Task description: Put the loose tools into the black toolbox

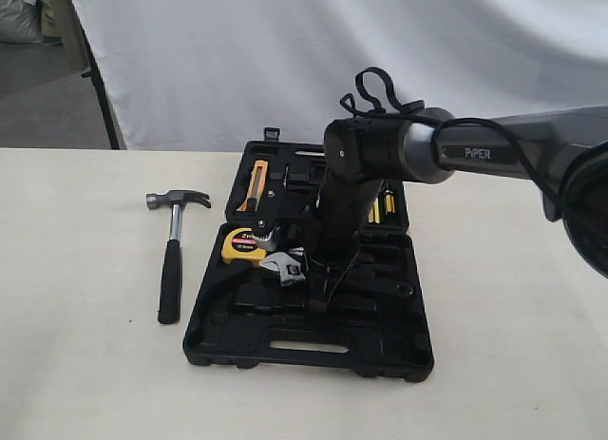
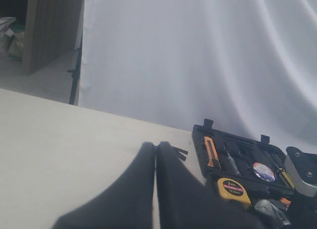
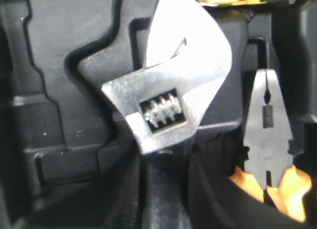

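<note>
Roughly a third to half done, by my read. The R gripper (image 3: 166, 182) has its fingers (image 3: 208, 194) clamped on the black handle of the adjustable wrench (image 1: 283, 266), head over the near half of the black toolbox (image 1: 380, 359), just right of the yellow tape measure (image 1: 244, 247). It looks unseated, though I can't tell if it touches the recess. The tape roll (image 2: 263, 172) sits in the far half (seen from the L wrist only). The hammer (image 1: 171, 259) lies on the bench (image 1: 85, 364), left of the box and apart from it, so it's left to do. The L gripper (image 2: 156, 189) has its fingers pressed together, holding nothing.
</note>
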Robot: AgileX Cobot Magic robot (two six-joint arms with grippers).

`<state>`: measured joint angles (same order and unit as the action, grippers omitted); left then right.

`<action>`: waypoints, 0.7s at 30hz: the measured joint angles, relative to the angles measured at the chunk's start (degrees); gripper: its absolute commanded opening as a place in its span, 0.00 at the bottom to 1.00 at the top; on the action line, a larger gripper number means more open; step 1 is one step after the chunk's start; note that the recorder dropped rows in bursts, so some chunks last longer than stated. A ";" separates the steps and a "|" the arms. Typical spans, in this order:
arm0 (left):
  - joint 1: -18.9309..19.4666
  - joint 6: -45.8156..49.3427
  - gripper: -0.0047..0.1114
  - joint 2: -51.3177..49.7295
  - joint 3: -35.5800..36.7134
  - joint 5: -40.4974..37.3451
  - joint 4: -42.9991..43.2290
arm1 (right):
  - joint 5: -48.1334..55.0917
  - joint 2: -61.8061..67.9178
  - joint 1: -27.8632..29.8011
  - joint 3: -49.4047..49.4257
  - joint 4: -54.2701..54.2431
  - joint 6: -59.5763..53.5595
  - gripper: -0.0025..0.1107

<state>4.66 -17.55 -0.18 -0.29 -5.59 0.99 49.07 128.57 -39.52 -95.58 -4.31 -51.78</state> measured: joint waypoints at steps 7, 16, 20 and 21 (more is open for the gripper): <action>0.00 0.00 0.05 0.00 0.00 0.00 0.00 | 0.35 0.02 -1.10 0.00 1.22 0.00 0.59; 0.00 0.00 0.05 0.00 0.00 0.00 0.00 | 0.51 -3.81 -1.10 0.00 1.08 0.00 0.58; 0.00 0.00 0.05 0.00 0.00 0.00 0.00 | -0.04 -4.73 -1.10 0.00 1.08 0.00 0.46; 0.00 0.00 0.05 0.00 0.00 0.00 0.00 | -0.17 -4.74 -1.10 0.00 1.08 0.00 0.42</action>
<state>4.66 -17.55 -0.18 -0.29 -5.59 0.99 48.90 123.83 -40.63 -95.58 -3.24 -51.78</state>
